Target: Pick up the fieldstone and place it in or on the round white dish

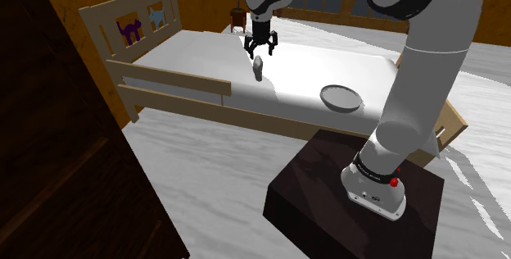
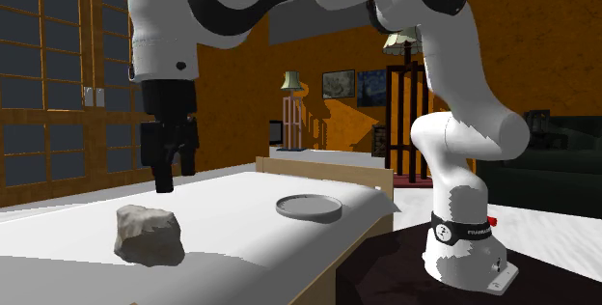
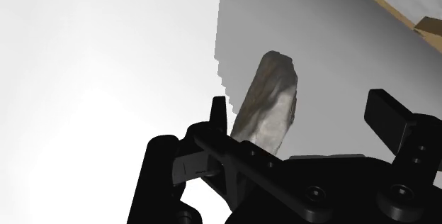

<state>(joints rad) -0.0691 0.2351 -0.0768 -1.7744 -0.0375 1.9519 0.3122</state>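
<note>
Gripper [image 1: 261, 51], fingers wide and empty, hangs above the fieldstone [image 1: 258, 68] at mid-bed [image 1: 196, 52], well apart from the dish [image 1: 340, 97]; stone judged rigid, heavy, rough: grip across its narrow faces.

I see the fieldstone [image 2: 149, 235] rough, mottled grey; the dish [image 2: 309, 207] smooth and matt; the bed frame [image 1: 164, 77] pale wood; the mattress [image 1: 205, 52] plain smooth white.
</note>
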